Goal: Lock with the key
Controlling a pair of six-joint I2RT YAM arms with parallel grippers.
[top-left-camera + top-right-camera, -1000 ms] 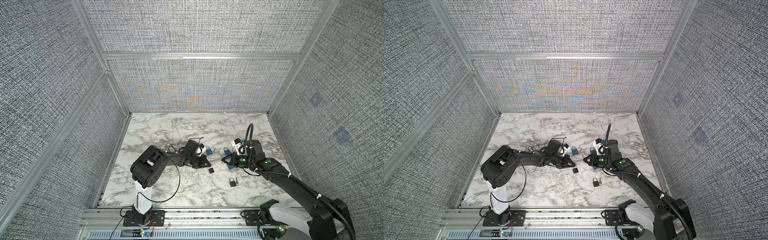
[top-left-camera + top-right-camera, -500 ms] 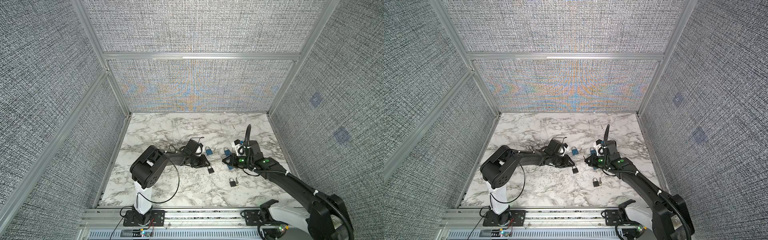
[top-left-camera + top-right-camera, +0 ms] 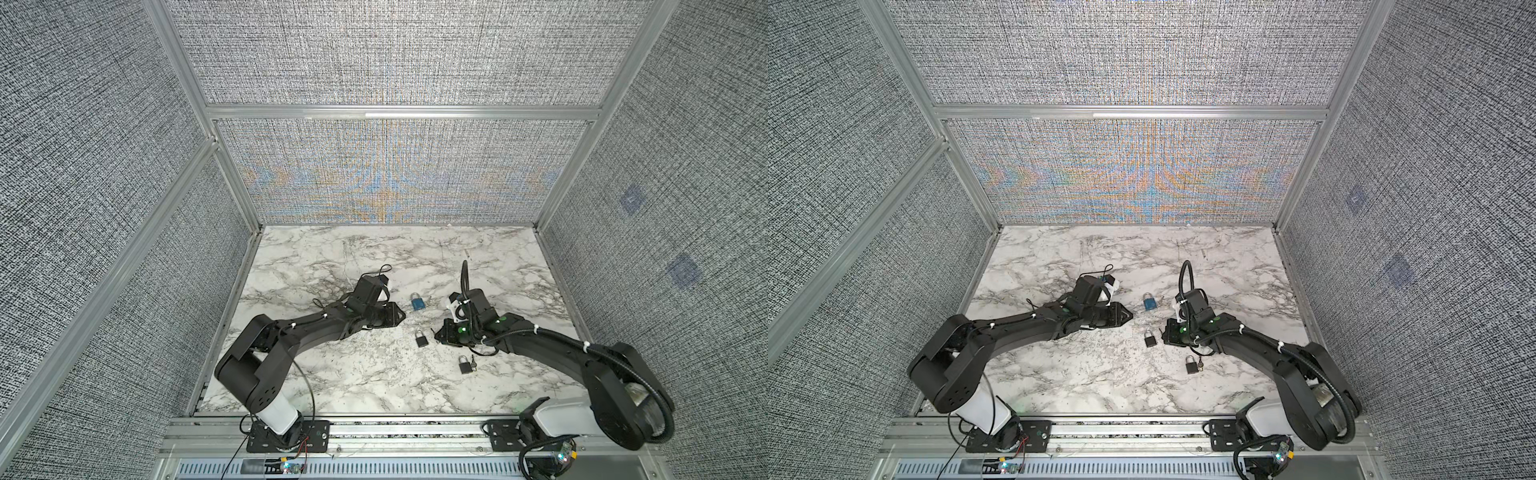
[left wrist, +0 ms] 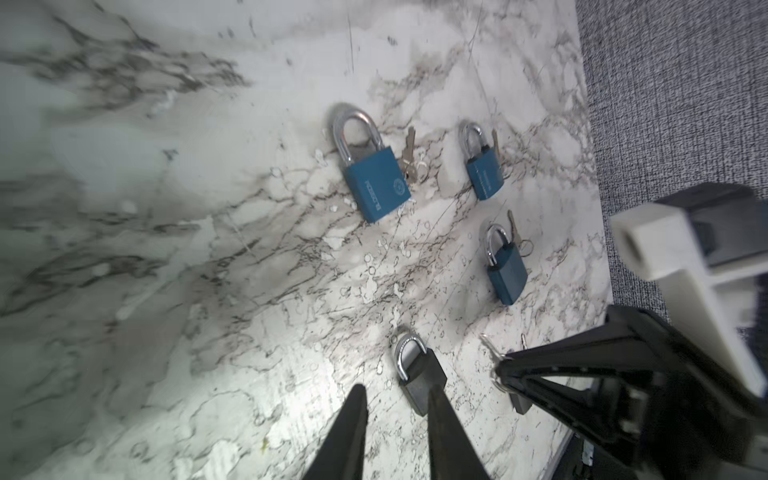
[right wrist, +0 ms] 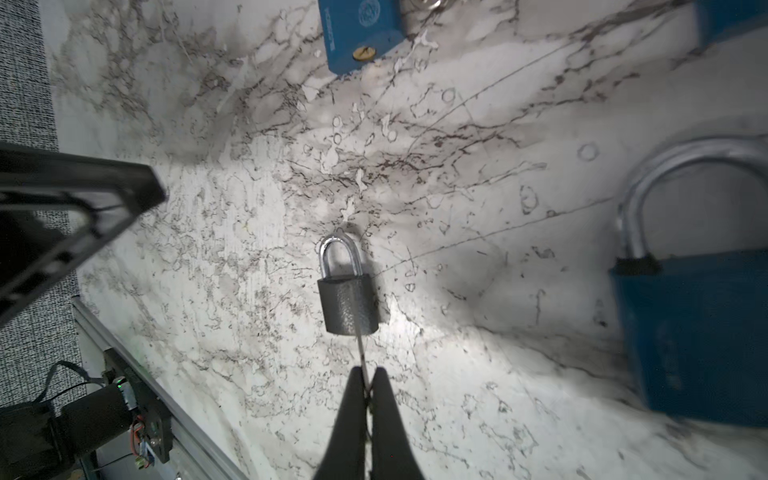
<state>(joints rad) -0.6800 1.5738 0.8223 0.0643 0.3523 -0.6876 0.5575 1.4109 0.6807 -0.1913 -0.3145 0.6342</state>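
A small black padlock (image 5: 349, 305) lies flat on the marble table (image 3: 332, 374), its shackle down in the body. My right gripper (image 5: 365, 376) is shut on the key (image 5: 360, 353), whose thin blade is held clear of the padlock, off to its right. In both top views this padlock (image 3: 422, 340) (image 3: 1150, 338) lies between the two gripper tips, just left of the right gripper (image 3: 437, 332). My left gripper (image 4: 397, 388) stands open and empty, its tip beside the padlock (image 4: 422, 380) without holding it. Seen from above, the left gripper (image 3: 402, 318) sits up and left of the padlock.
A blue padlock (image 3: 417, 301) lies just behind the gripper tips. The left wrist view shows three blue padlocks with keys (image 4: 376, 183) (image 4: 484, 176) (image 4: 507, 270). A second black padlock with a key (image 3: 466, 365) lies nearer the front. Fabric walls (image 3: 124, 208) close in the table.
My left gripper has opened and drawn back a little to the left, away from the black padlock. The right gripper stays shut on the key, clear of the padlock.
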